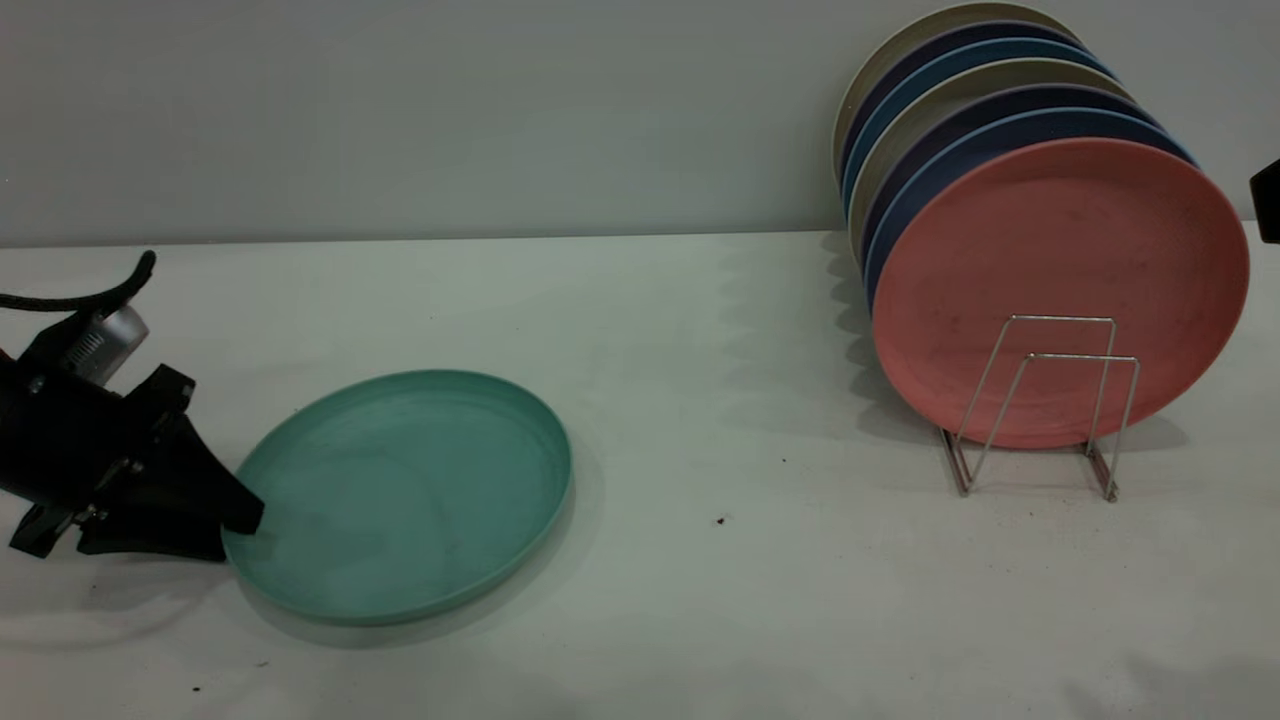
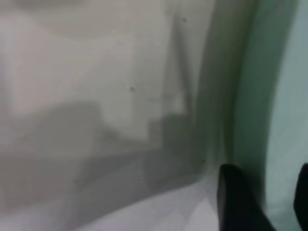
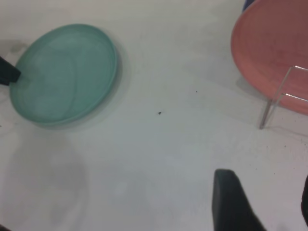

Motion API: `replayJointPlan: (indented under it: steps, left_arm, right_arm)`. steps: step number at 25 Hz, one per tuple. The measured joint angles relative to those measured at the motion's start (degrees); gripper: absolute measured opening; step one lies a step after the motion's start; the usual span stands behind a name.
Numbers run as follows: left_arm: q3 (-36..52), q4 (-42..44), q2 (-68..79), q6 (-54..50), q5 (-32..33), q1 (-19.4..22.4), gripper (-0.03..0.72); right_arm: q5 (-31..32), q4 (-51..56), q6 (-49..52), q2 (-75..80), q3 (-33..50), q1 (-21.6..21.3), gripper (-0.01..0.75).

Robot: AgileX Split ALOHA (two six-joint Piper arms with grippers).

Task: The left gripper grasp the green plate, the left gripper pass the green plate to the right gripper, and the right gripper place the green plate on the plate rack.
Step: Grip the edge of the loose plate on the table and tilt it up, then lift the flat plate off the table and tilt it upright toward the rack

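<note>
On pale table (image 1: 700, 350) before grey wall (image 1: 400, 100), left hand (image 1: 235, 525) clasping green plate (image 1: 400, 490) rim.

Only a dark block of the right gripper (image 1: 1267, 200) shows at the exterior view's right edge, beside the stacked plates; its own wrist view cuts one finger (image 3: 232, 202) off at the right edge, but shows the other's tip. The left gripper (image 1: 240, 520) loses its arm past the left edge, and its lower finger reaches under the green plate's rim, its tip hidden. Behind the salmon-pink plate (image 1: 1060, 290), the other plates show only as rims, and the front wires of the plate rack (image 1: 1040, 405) show before it. The left wrist view is blurred; whether the fingers (image 2: 238, 202) press the plate's rim cannot be told.
</note>
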Motion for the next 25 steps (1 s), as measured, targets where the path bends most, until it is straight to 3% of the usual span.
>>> replayJointPlan:
  steps: [10, 14, 21, 25]
  left_arm:
    - [0.0, -0.43, 0.29, 0.05, -3.08, 0.0, 0.158]
    - [-0.3, -1.69, 0.29, 1.04, -3.06, -0.06, 0.034]
    - [-5.67, -1.59, -2.36, 2.52, 1.96, -0.61, 0.022]
    - [-7.14, 0.37, -8.89, 2.4, 1.19, -4.38, 0.02]
  right_arm:
    - [0.0, 0.28, -0.06, 0.0, 0.0, 0.0, 0.375]
    - [0.57, 1.05, -0.06, 0.0, 0.0, 0.0, 0.375]
    - [0.57, 3.15, -0.11, 0.64, 0.0, 0.0, 0.375]
    - [0.49, 9.58, -4.52, 5.01, 0.0, 0.0, 0.375]
